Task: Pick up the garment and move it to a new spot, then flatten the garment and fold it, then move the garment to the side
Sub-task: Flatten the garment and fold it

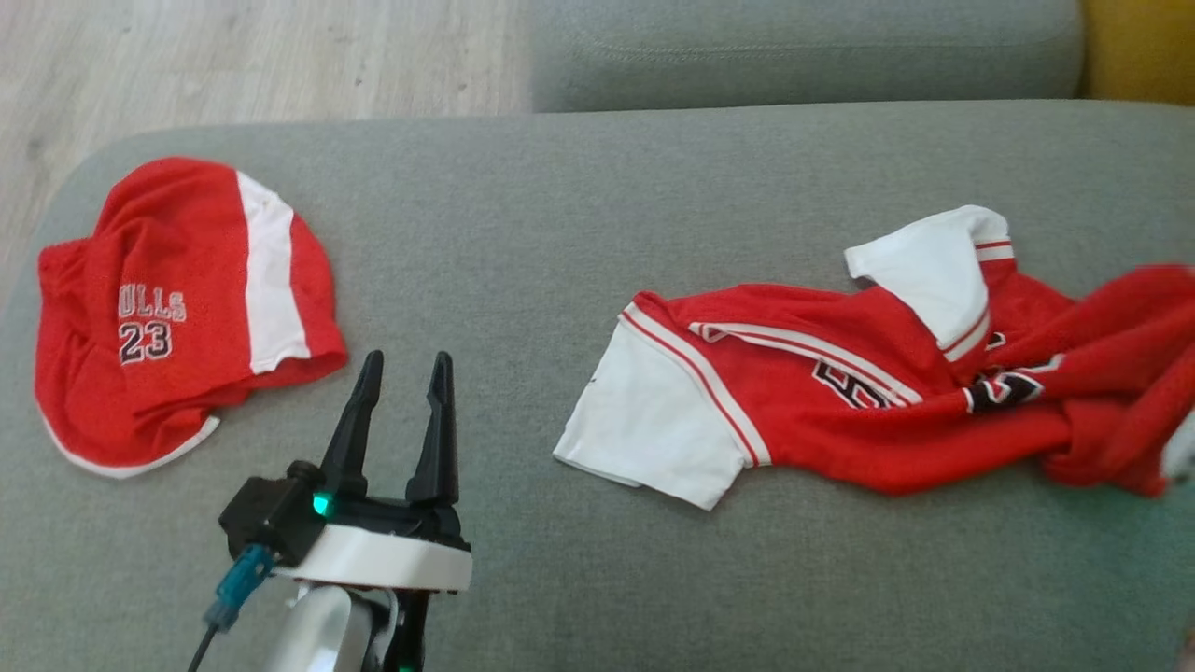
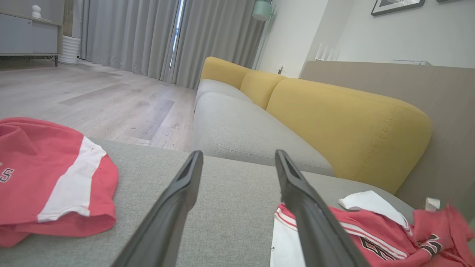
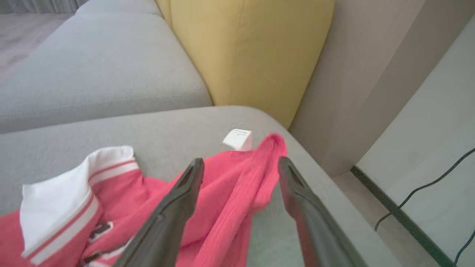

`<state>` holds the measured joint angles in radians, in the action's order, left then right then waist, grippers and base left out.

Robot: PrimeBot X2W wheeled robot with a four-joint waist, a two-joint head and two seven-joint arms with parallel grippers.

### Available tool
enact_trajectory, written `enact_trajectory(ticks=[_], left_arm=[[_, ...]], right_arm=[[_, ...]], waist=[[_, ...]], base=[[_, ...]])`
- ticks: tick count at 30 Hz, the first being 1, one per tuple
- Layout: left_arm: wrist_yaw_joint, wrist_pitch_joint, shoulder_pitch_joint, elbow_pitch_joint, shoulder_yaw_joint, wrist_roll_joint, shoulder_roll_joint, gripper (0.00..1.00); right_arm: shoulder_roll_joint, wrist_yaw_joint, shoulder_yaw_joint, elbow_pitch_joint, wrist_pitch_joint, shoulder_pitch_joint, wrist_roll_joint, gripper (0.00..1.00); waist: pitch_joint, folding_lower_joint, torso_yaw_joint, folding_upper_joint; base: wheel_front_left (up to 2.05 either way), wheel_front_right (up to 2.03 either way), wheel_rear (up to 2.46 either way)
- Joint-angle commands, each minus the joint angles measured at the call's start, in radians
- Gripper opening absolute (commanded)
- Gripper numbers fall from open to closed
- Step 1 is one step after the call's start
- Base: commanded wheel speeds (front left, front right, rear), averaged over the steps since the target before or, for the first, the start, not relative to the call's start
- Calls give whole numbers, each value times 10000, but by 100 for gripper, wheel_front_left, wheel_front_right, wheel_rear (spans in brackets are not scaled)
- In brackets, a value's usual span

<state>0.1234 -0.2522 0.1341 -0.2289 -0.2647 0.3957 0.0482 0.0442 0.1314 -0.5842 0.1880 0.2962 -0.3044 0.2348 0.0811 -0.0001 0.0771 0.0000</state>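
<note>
The garment (image 1: 840,392) is a red jersey with white sleeves and striped trim, lying crumpled across the right part of the grey cushion (image 1: 523,233). Its right end is bunched and blurred. My left gripper (image 1: 407,357) stands open low over the cushion, left of the jersey's white sleeve, with nothing between its fingers. In the left wrist view the gripper (image 2: 238,152) points at bare cushion, and the jersey (image 2: 371,237) lies at the lower right. My right gripper (image 3: 240,159) is open above the jersey's bunched red end (image 3: 230,193), whose raised fold is blurred.
Red shorts (image 1: 177,308) with a white stripe and the number 23 lie at the cushion's left end, close to my left gripper. A second grey seat (image 1: 803,47) lies beyond. A yellow backrest (image 3: 245,48) rises to the right. A cable (image 3: 419,200) runs over the floor past the cushion's edge.
</note>
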Motion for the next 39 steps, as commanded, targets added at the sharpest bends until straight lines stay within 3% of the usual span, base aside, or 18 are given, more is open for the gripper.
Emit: enact_trajectory(ticks=[1, 7, 16, 23, 28, 32, 39], left_arm=[[-9, -95, 227, 323, 348, -80, 20, 100], [0, -95, 133, 342, 459, -179, 20, 100], [26, -95, -163, 348, 473, -243, 20, 100], [33, -95, -301, 460, 478, -206, 20, 100], [36, -95, -166, 539, 429, -182, 20, 100], [40, -95, 72, 629, 337, -140, 20, 100], [53, -95, 624, 676, -154, 181, 20, 100]], right_arm=[[65, -7, 549, -330, -36, -71, -341, 100], [63, -7, 2581, -842, -1021, 1025, -2039, 100], [62, -7, 4391, -952, -3503, 2332, -4120, 100], [61, -7, 4976, -181, -4641, 2538, -4239, 100], [61, -7, 4943, 75, -4603, 1978, -3716, 100], [61, -7, 4830, 314, -3955, 837, -2674, 100], [84, -7, 4220, 2317, -2254, -1778, -1551, 100]], waist=[[-71, 1, -64, 0], [-252, 1, -200, 0], [-539, 1, -90, 0], [-492, 1, 134, 0], [-245, 1, 407, 0], [263, 1, 673, 0], [1231, 1, 1448, 0]], base=[[0, 0, 0], [0, 0, 0], [0, 0, 0], [0, 0, 0], [0, 0, 0], [0, 0, 0], [0, 0, 0]])
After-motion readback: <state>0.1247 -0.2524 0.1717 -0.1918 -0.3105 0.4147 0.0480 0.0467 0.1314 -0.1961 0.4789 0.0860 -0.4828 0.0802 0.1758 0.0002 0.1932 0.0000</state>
